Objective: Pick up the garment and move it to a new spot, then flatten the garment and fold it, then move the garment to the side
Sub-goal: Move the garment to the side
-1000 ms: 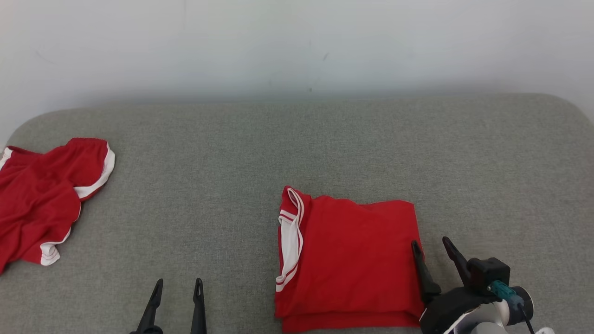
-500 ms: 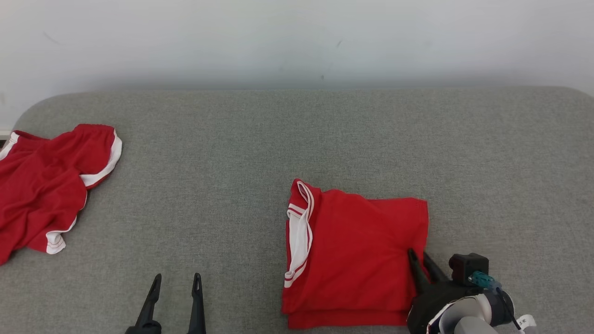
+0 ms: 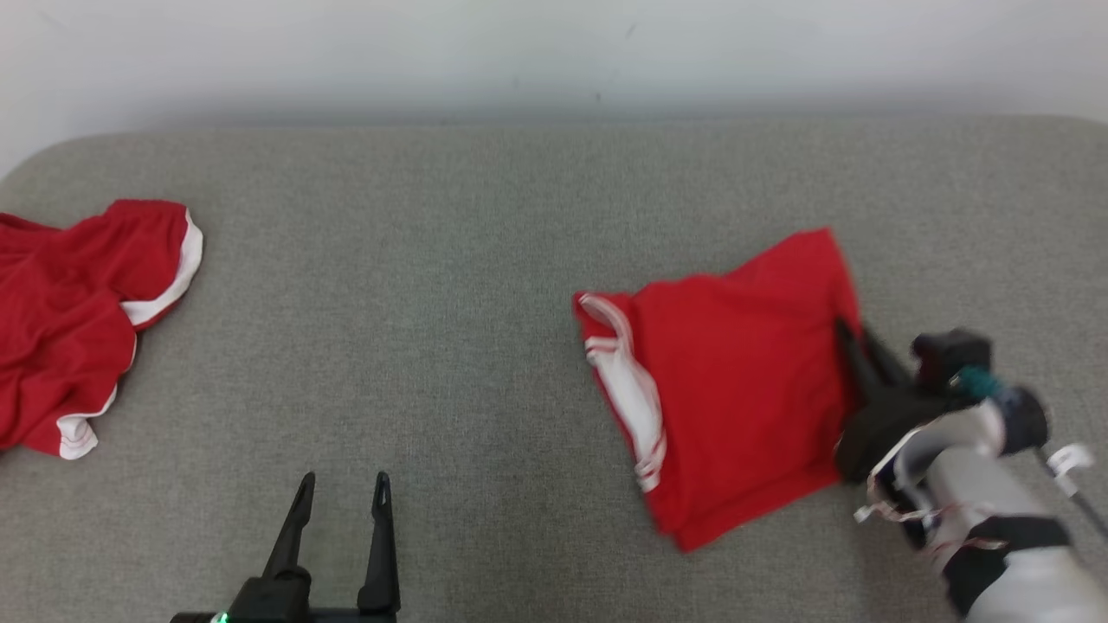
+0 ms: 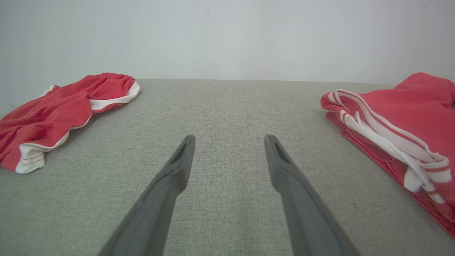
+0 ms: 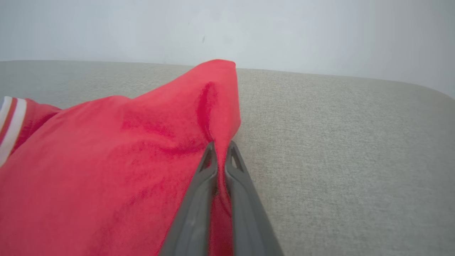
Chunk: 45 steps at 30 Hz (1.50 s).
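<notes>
**Head view:** A folded red garment with white trim is lying on the right half of the grey worktop. Its long axis is tilted from near-left to far-right. Its right edge is being pinched by the right gripper, fingers pressed together on the cloth, and the bulk is spreading leftward from them. The left gripper is being held at the near edge, fingers apart and empty, well apart from the garment. A second garment, crumpled, is lying at the far left.

**Left wrist view:** The parted fingers are being pointed at bare worktop between the two garments.

**Right wrist view:** A ridge of red cloth is being raised between the closed fingers. The sideways move is judged to fall to the right arm, which is nearer.
</notes>
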{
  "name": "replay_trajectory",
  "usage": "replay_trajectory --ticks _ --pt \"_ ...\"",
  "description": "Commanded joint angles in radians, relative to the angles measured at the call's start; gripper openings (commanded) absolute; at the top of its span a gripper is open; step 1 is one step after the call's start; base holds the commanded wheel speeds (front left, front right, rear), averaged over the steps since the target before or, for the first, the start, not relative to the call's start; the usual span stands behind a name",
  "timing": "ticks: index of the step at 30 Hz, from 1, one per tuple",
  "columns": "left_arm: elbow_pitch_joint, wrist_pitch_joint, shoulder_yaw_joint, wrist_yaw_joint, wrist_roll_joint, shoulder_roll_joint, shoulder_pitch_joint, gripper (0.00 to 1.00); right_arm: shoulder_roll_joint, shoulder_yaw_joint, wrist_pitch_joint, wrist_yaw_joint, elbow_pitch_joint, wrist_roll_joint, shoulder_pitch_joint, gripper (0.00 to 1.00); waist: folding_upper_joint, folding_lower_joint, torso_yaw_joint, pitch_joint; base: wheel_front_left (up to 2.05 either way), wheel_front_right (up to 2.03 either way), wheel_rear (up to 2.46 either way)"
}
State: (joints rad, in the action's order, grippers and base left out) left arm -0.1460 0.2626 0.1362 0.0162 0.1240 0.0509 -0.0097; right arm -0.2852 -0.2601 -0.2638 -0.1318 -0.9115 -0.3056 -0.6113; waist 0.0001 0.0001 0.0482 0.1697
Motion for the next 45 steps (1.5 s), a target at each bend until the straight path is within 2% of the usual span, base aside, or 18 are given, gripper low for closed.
replay_trajectory --ticks 1,10,16,21,26,34,45 --pt "0.005 0.003 0.009 -0.004 0.011 -0.001 -0.018 1.00 -0.030 -0.007 -0.001 0.003 0.000 -0.010 -0.033 0.00 -0.0001 -0.0001 0.004 0.038 0.00 0.00 0.00" --pt "0.059 0.003 0.043 -0.006 -0.008 -0.001 -0.103 1.00 -0.224 -0.057 0.011 0.003 -0.027 -0.041 -0.200 0.00 -0.0001 -0.0001 -0.013 0.162 0.00 0.00 0.00" --pt "0.127 0.003 0.023 -0.031 -0.053 -0.001 -0.159 1.00 -0.346 -0.073 0.032 0.003 -0.033 -0.032 -0.326 0.00 -0.0001 -0.0001 -0.059 0.263 0.00 0.00 0.00" --pt "0.184 0.003 -0.016 -0.040 -0.075 0.001 -0.187 1.00 -0.409 -0.092 0.042 0.003 -0.041 -0.026 -0.431 0.00 -0.0001 -0.0001 -0.108 0.334 0.00 0.00 0.00" --pt "0.232 0.003 -0.026 -0.054 -0.095 0.003 -0.210 1.00 -0.473 -0.112 0.052 0.003 -0.066 -0.003 -0.519 0.00 -0.0001 -0.0001 -0.130 0.392 0.00 0.00 0.00" --pt "0.302 0.003 -0.018 -0.062 -0.112 0.003 -0.231 1.00 -0.554 -0.125 0.061 0.003 -0.100 0.028 -0.617 0.00 -0.0001 -0.0001 -0.121 0.449 0.00 0.00 0.00" --pt "0.365 0.003 -0.002 -0.050 -0.116 0.002 -0.243 1.00 -0.606 -0.124 0.095 0.003 -0.145 0.092 -0.724 0.00 -0.0001 -0.0001 -0.097 0.482 0.00 0.00 0.00"
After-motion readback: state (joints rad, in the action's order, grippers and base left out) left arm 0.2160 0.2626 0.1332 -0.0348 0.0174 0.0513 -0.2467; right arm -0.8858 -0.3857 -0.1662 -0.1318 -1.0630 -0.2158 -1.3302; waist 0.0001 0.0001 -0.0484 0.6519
